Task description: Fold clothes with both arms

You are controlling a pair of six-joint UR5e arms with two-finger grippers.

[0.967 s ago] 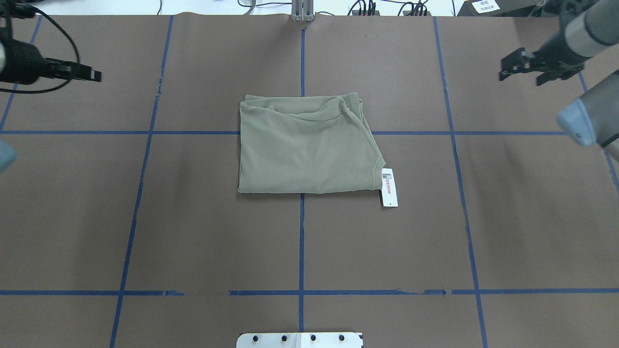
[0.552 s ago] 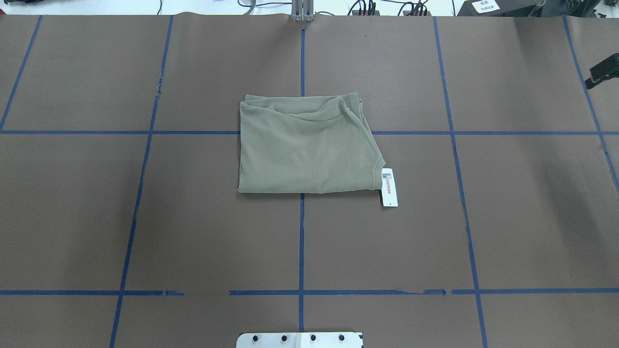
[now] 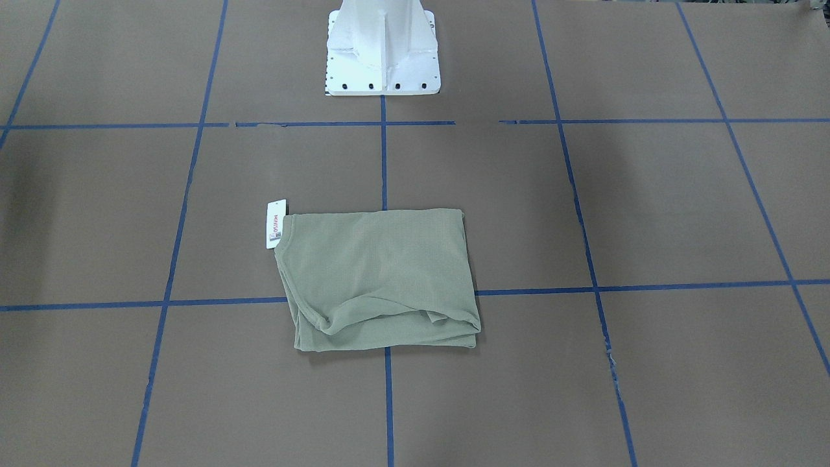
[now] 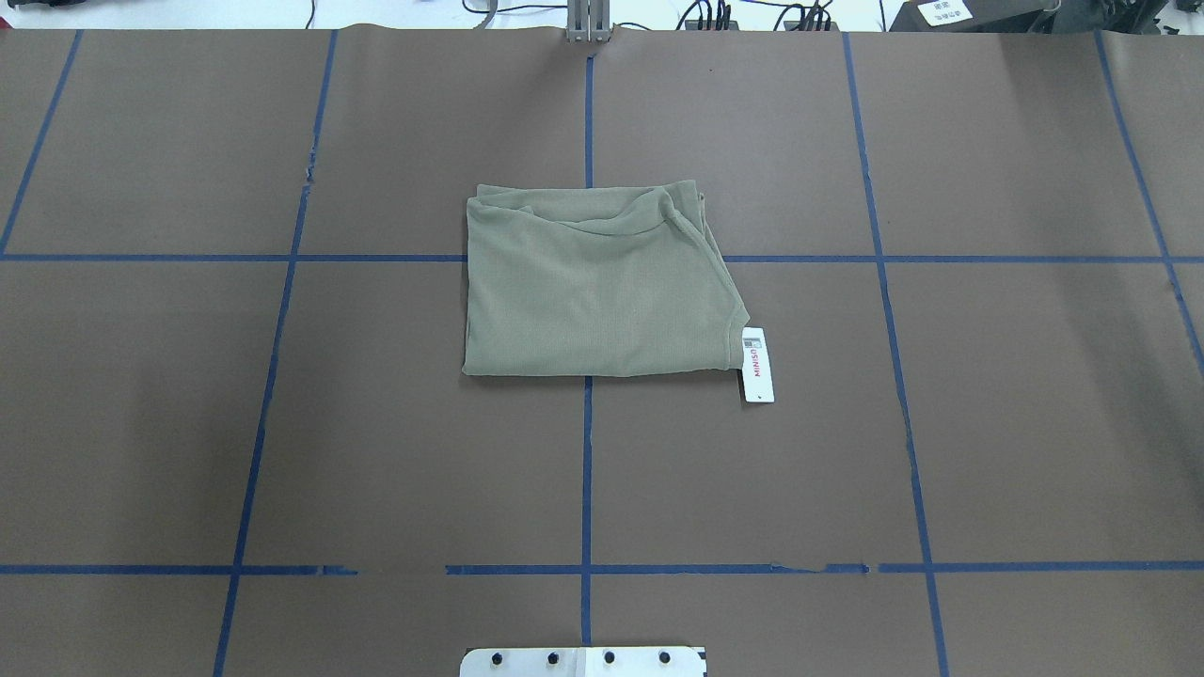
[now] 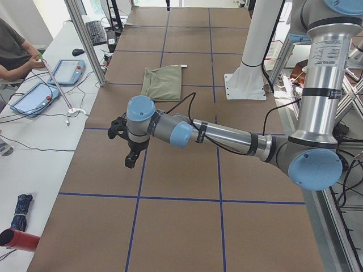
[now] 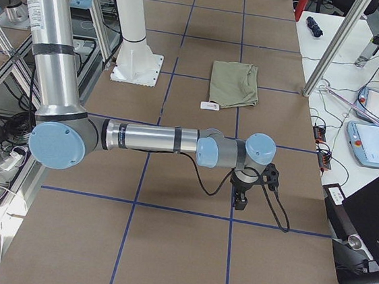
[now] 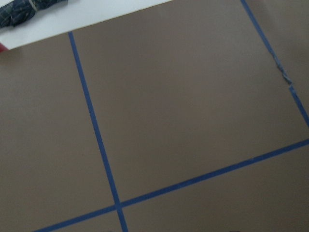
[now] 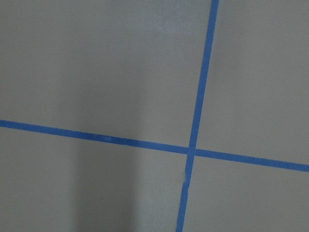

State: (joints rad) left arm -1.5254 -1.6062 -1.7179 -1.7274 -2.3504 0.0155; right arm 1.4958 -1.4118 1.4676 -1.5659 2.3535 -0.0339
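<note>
The clothes are one sage-green shirt, folded into a rough rectangle and lying flat at the table's middle, also in the front view. Its white hang tag sticks out at one corner. Neither arm shows in the overhead or front views. In the left side view, the left gripper hangs over bare table far from the shirt. In the right side view, the right gripper hangs likewise, far from the shirt. I cannot tell whether either gripper is open or shut. The right wrist view shows only brown table and blue tape; the left also catches the white bench edge.
The white pedestal base stands at the robot's edge of the table. Blue tape lines grid the brown surface. A person sits at a side bench with tablets. A folded umbrella lies there too.
Both arms have swung outward and left the overhead view, the left one first. The shirt and its tag have not moved.
</note>
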